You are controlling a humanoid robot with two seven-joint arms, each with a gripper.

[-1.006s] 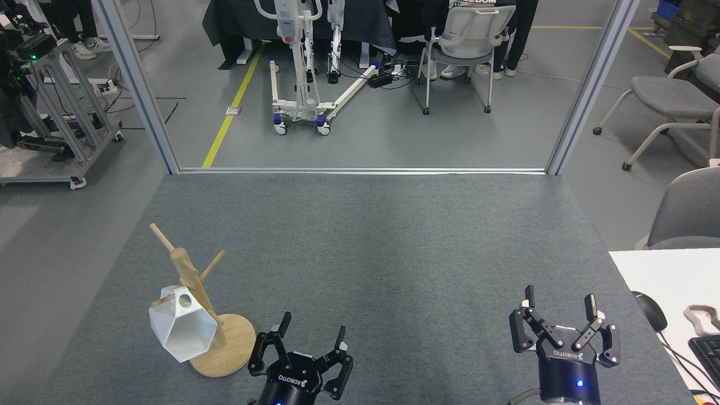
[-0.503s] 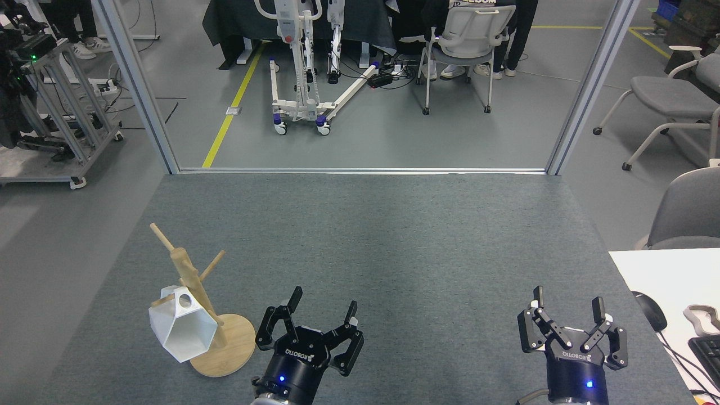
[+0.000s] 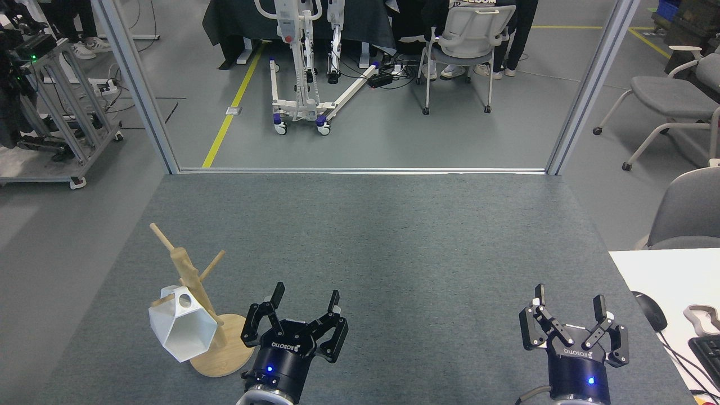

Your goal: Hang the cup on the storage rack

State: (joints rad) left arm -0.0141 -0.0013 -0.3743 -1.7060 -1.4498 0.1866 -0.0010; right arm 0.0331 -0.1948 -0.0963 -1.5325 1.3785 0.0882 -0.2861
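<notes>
Two end effectors hover spread and empty: the left end effector (image 3: 304, 302) lies just right of the storage rack (image 3: 198, 298), where the cup (image 3: 181, 331) hangs mouth-down-and-forward from a low left peg, while the right end effector (image 3: 569, 305) sits well right.

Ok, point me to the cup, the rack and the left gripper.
cup (image 3: 181, 332), head view, on its white faceted side.
rack (image 3: 187, 270), head view, on the upright post.
left gripper (image 3: 305, 298), head view, midway between its fingertips.
</notes>
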